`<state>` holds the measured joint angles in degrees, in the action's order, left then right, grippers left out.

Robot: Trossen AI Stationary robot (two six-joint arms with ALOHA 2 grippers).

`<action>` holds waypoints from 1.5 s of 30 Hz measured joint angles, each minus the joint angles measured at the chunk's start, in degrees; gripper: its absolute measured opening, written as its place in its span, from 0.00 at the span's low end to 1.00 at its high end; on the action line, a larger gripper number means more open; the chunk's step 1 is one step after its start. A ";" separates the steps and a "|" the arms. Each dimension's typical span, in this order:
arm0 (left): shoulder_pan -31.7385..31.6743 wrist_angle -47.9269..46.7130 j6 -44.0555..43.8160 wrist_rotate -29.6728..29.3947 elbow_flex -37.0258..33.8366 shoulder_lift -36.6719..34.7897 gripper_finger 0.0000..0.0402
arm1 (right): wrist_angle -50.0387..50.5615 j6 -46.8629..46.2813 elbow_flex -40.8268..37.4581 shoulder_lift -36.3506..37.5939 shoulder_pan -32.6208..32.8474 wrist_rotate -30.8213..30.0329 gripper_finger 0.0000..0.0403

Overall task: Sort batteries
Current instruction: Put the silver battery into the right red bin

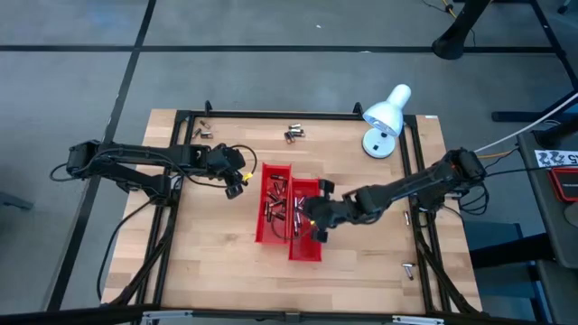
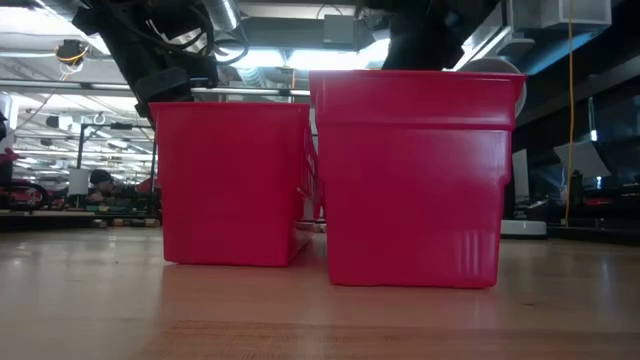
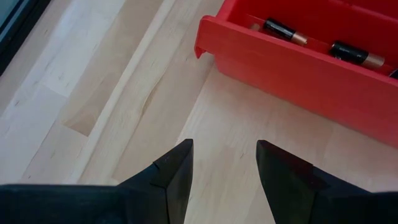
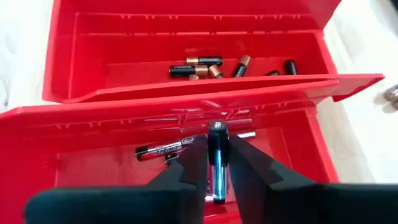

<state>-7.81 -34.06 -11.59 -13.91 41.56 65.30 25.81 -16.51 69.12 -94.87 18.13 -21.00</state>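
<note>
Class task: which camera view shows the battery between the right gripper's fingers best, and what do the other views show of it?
The right wrist view: the battery stands end-on between the right gripper fingers, over the nearer red tray. The high view shows only the gripper above that tray; the low view shows tray walls; the left wrist view misses it.

Red trays (image 4: 186, 118), black-and-copper batteries (image 4: 196, 65), pale wooden table (image 1: 361, 271).

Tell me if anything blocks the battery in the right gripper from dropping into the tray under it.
Nothing visible does. The right gripper holds the battery upright inside the red tray, with several other batteries lying on the tray floor below.
</note>
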 joint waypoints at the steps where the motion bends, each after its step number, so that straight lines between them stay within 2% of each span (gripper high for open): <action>1: 0.02 0.02 0.00 0.00 0.00 0.00 0.41 | -0.01 -0.02 0.00 0.00 -0.50 0.71 0.18; 8: 0.04 0.02 0.02 0.00 0.00 0.00 0.41 | 2.27 1.56 0.03 0.00 -1.34 1.16 0.27; 10: 0.04 0.02 0.12 0.00 0.00 0.00 0.41 | 6.36 0.47 0.83 0.01 -1.29 1.20 0.28; 16: 0.04 -0.23 0.21 0.00 0.00 0.00 0.41 | 30.21 -13.72 2.39 1.93 2.15 4.25 0.27; 19: 0.04 -0.40 0.27 0.00 0.00 0.00 0.41 | 39.57 -23.63 1.02 3.59 6.89 5.82 0.27; 22: 0.02 -0.35 0.78 0.00 0.00 0.00 0.41 | 43.64 -32.45 -1.04 4.95 13.13 11.07 0.27; 29: 0.02 1.46 1.55 0.00 -0.02 0.01 0.41 | 43.85 -51.43 -4.97 5.27 27.01 20.41 0.28; 32: 0.02 2.45 1.57 0.00 -0.02 0.00 0.41 | 43.11 -57.12 -6.64 5.27 31.58 23.57 0.32; 36: 0.02 3.53 2.04 0.00 -0.02 0.00 0.41 | 38.55 -57.62 -8.64 5.05 37.41 24.64 0.41; 39: 0.02 3.14 2.03 0.00 -0.02 0.00 0.41 | 37.64 -57.73 -9.81 4.15 40.20 28.47 0.46; 42: 0.02 3.17 2.02 0.00 -0.02 0.00 0.41 | 36.01 -57.85 -11.11 3.28 41.73 32.24 0.47; 45: 0.02 3.21 2.02 0.00 -0.02 0.00 0.41 | 32.54 -57.32 -13.23 3.08 42.04 33.35 0.46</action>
<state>-7.79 -30.85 -9.57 -13.91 41.54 65.30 58.35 -73.84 55.89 -91.79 60.17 12.35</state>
